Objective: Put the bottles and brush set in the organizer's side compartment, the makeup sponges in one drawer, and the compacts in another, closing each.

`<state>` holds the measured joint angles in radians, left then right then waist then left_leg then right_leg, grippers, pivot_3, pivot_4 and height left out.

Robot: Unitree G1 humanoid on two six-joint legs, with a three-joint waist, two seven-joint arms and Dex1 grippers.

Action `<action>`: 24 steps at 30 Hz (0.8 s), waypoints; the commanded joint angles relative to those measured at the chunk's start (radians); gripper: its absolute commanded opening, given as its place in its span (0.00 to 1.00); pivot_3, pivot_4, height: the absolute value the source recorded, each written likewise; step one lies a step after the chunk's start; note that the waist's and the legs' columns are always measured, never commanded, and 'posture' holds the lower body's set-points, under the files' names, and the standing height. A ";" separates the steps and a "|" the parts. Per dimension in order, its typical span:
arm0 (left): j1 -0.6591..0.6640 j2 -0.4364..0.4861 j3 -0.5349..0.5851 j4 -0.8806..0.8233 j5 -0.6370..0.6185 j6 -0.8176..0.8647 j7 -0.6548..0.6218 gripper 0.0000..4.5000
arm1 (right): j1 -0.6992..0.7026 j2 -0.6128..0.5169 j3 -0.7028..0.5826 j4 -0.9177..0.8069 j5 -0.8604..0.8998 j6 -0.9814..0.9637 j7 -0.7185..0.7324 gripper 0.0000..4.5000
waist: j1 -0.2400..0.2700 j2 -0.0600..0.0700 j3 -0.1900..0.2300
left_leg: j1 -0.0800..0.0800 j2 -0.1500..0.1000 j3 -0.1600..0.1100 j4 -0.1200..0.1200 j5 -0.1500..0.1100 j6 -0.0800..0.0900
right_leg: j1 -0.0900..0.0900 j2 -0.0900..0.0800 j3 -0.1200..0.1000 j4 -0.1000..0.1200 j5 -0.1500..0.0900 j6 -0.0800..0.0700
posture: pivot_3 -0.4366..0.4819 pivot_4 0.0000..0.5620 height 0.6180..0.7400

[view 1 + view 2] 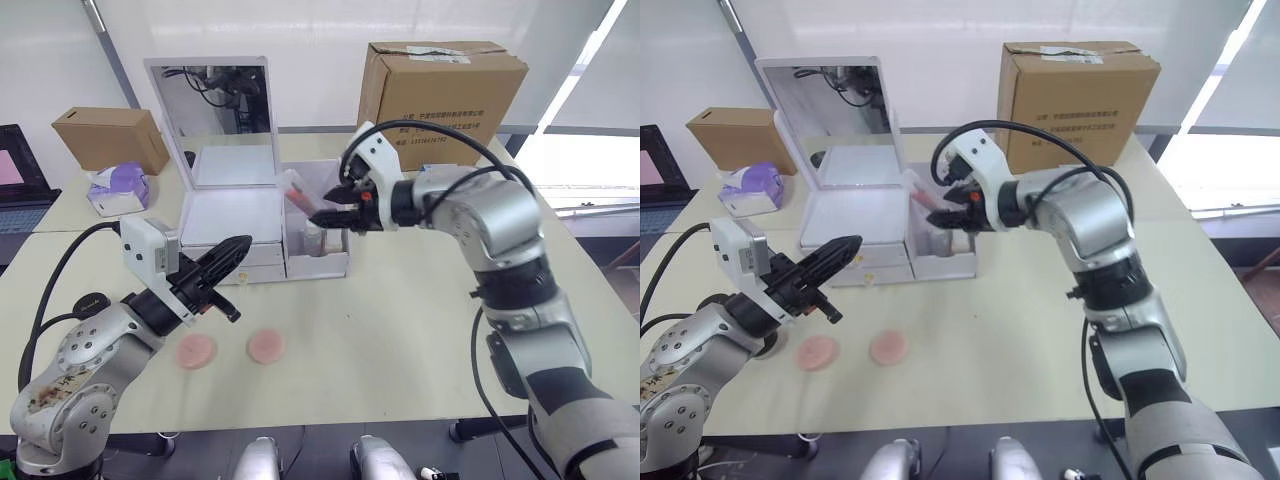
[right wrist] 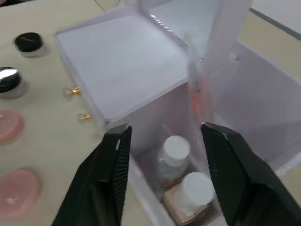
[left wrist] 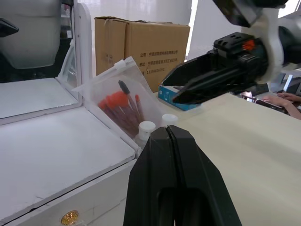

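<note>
The white organizer (image 1: 232, 215) stands mid-table with its mirror lid upright and both drawers (image 2: 89, 106) pushed in. In its side compartment (image 1: 330, 262) stand two white-capped bottles (image 2: 175, 151), and the brush set (image 3: 123, 107) leans against the inner wall. My right gripper (image 1: 333, 216) hovers open just above that bin, holding nothing. Pointing at the drawer fronts, my left gripper (image 1: 240, 247) is shut and empty. Two pink makeup sponges (image 1: 196, 350) (image 1: 266, 346) lie on the table in front. Two black-lidded compacts (image 2: 28, 42) (image 2: 8, 80) sit left of the organizer.
A large cardboard box (image 1: 440, 95) stands behind the organizer to the right, and a smaller one (image 1: 110, 135) sits at the back left. A purple tissue pack (image 1: 120, 187) lies in front of the smaller box.
</note>
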<state>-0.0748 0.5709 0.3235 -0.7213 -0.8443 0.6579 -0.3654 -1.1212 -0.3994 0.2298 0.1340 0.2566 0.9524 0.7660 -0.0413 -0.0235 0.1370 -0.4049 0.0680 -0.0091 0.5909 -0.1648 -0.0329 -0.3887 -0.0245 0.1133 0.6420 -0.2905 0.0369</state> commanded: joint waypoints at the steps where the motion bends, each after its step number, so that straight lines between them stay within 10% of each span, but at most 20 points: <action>1: -0.017 0.004 -0.004 -0.033 -0.010 -0.007 0.019 0.00 | -0.043 0.001 -0.003 0.024 -0.034 -0.058 -0.020 0.26 | 0.000 0.000 0.000 | 0.000 0.000 0.000 0.000 0.000 0.000 | 0.000 0.000 0.000 0.000 0.000 0.000 | 0.48 0.27 1.00; 5: -0.018 0.006 -0.011 -0.035 -0.014 -0.008 0.028 0.00 | -0.050 -0.019 0.018 0.001 -0.057 -0.080 0.010 0.01 | -0.003 0.000 0.000 | 0.000 0.000 0.000 0.000 0.000 0.000 | 0.000 0.000 0.001 0.000 0.001 0.000 | 0.48 0.27 1.00; 11: -0.012 0.006 -0.028 -0.028 -0.006 -0.013 0.028 0.00 | -0.057 0.006 -0.014 -0.028 -0.029 -0.032 -0.005 0.01 | -0.005 0.000 0.000 | 0.001 0.000 0.000 -0.001 0.000 0.000 | 0.000 0.001 0.001 0.000 0.000 0.000 | 0.48 0.27 1.00; 17: -0.014 0.007 -0.036 -0.016 0.000 -0.020 0.021 0.00 | -0.081 0.042 -0.015 0.016 -0.052 -0.041 -0.051 0.35 | -0.004 0.000 0.000 | 0.000 0.000 0.000 0.000 0.000 0.000 | 0.000 0.001 0.001 0.000 0.000 0.001 | 0.48 0.27 1.00; 24: -0.025 0.009 -0.039 0.006 0.016 -0.030 0.003 0.00 | -0.112 0.104 0.011 0.121 -0.091 -0.111 -0.085 0.35 | -0.005 0.000 0.000 | 0.000 0.000 0.001 -0.001 0.000 0.000 | 0.000 0.001 0.002 0.000 0.000 0.001 | 0.48 0.27 1.00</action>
<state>-0.0819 0.5721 0.2762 -0.7045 -0.8321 0.6542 -0.3543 -1.1974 -0.3042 0.2487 0.2542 0.1760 0.8766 0.6898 -0.0467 -0.0237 0.1368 -0.4043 0.0681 -0.0085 0.5903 -0.1648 -0.0330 -0.3892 -0.0237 0.1150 0.6421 -0.2903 0.0375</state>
